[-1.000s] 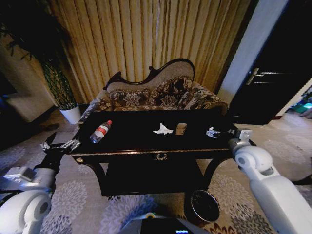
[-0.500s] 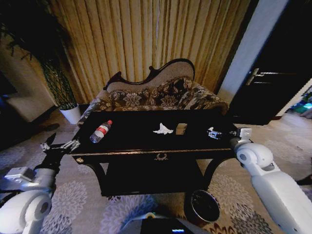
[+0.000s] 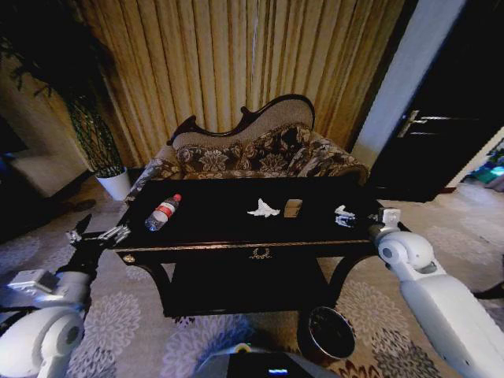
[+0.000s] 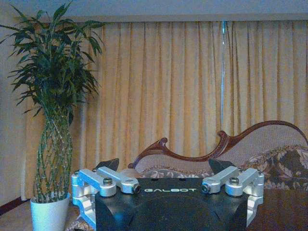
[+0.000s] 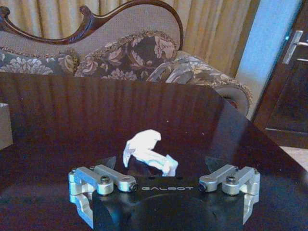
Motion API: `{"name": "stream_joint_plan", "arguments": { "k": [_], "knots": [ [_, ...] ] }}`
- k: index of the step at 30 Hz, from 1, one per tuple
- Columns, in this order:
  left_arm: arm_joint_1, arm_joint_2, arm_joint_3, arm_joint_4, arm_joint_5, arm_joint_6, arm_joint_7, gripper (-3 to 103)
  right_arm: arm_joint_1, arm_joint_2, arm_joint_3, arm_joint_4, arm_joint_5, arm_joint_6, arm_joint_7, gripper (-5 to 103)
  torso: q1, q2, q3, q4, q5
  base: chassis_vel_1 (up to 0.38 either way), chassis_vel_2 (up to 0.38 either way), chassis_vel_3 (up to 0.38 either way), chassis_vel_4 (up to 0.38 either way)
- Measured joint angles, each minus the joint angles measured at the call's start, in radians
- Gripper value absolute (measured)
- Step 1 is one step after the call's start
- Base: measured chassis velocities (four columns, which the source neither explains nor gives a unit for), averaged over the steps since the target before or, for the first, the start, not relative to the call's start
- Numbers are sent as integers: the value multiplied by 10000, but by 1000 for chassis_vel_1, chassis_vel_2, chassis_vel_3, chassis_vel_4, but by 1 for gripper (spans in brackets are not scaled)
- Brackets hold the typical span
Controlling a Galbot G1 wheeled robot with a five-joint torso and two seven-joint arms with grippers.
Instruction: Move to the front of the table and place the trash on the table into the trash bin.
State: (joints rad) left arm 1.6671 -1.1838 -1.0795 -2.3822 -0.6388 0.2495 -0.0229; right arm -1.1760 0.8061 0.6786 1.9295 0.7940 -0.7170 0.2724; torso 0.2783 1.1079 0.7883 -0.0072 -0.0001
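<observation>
Tissue (image 5: pixel 144 150): white, crumpled, on glossy black table (image 5: pixel 72 115).

Table (image 3: pixel 236 236) stands in front of the robot, sofa (image 3: pixel 252 153) right behind it, curtain (image 3: pixel 236 63) behind the sofa. On the table: bottle (image 3: pixel 163 213) toward the left end, tissue (image 3: pixel 264 209) near the middle, small piece (image 3: pixel 293 208) just right of that tissue, second tissue (image 3: pixel 343 214) near the right end. Right gripper (image 3: pixel 346 218) sits over the table at that second tissue, fingers spread either side of it. Left gripper (image 3: pixel 98 234) hangs off the table's left end, fingers apart. Trash bin (image 3: pixel 331 332) on the floor in front of the table, toward its right. Potted plant (image 3: pixel 98 146) behind left of the table. Door (image 3: pixel 445 110) at far right.
</observation>
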Motion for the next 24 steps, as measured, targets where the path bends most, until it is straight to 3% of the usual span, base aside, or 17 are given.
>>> {"name": "stream_joint_plan", "arguments": {
  "k": [6,8,10,15,18,22,24],
  "knots": [
    [17,-15,0,-16,-1,0,2,100,-38,43,5,-62,-64,11,-1,103,0,0,0,0,0,0,0,0,0],
    [19,-18,0,-19,-1,0,4,100,-54,63,5,-80,-116,21,-2,99,0,0,0,0,0,0,0,0,0],
    [20,-15,0,-19,-1,0,7,100,-76,88,5,-83,-156,50,-1,88,0,0,0,0,0,0,0,0,0],
    [21,-4,-12,-17,0,0,12,100,-97,114,4,-98,-178,131,1,77,0,0,0,0,0,0,0,0,0],
    [35,30,-41,-17,-5,0,16,100,-163,151,1,-94,-207,249,32,60,0,0,0,0,0,0,0,0,0],
    [24,58,-46,-17,-11,0,17,100,-205,172,3,-76,-236,258,42,49,0,0,0,0,0,0,0,0,0],
    [18,69,-46,-26,-14,0,18,100,-216,179,9,-66,-250,262,46,37,0,0,0,0,0,0,0,0,0]
  ]
}}
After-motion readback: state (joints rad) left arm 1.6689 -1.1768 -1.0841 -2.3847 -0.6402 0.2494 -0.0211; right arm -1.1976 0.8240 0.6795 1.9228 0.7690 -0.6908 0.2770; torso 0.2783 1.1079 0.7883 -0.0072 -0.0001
